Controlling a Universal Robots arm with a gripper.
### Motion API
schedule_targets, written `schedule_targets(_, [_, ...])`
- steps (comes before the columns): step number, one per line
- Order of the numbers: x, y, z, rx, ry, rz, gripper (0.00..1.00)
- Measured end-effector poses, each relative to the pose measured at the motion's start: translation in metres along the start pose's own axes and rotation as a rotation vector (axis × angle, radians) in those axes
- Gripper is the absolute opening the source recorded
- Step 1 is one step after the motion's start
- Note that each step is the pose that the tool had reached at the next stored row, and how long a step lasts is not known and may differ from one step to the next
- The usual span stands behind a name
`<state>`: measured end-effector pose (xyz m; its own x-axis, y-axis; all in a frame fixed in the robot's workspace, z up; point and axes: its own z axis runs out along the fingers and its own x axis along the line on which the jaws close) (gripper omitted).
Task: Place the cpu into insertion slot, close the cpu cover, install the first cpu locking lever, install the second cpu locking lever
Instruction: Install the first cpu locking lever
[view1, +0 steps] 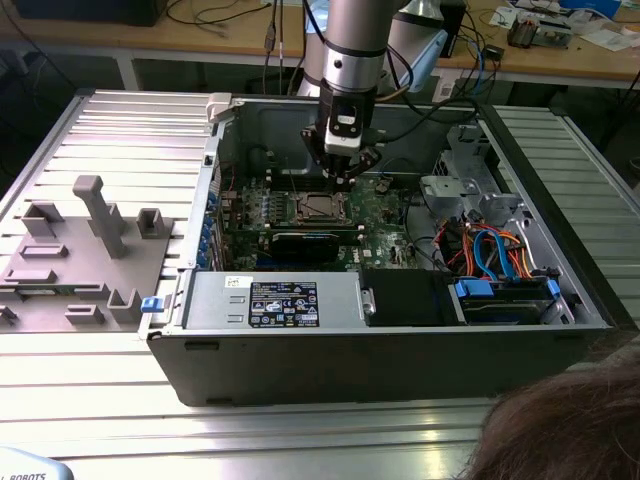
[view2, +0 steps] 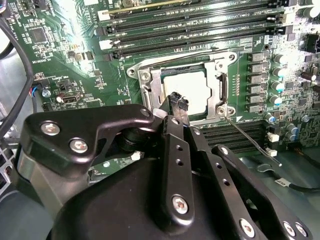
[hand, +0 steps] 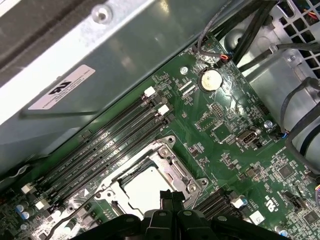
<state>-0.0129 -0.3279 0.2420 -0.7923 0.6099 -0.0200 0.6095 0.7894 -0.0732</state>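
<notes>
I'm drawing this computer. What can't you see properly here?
Silver-grey square cpu: one corner hides behind the black gripper in the second wrist view.
Thin silvery metal cpu cover: one side is blocked by the gripper in the first wrist view.
Small square insertion slot: too small for detail in the exterior view.

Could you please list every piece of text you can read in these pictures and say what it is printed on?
"ROBOTS": printed on the white-and-blue item at the bottom-left corner of the exterior view.
Black label on the power supply: print too small to read.
White sticker on the case wall: print too small to read.
Lettering on the motherboard: too small to read.
</notes>
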Motion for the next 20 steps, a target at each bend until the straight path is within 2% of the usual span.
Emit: schedule_targets(20, [0.0,0.0,0.0,-0.0014,-0.0052,-0.07,0.11])
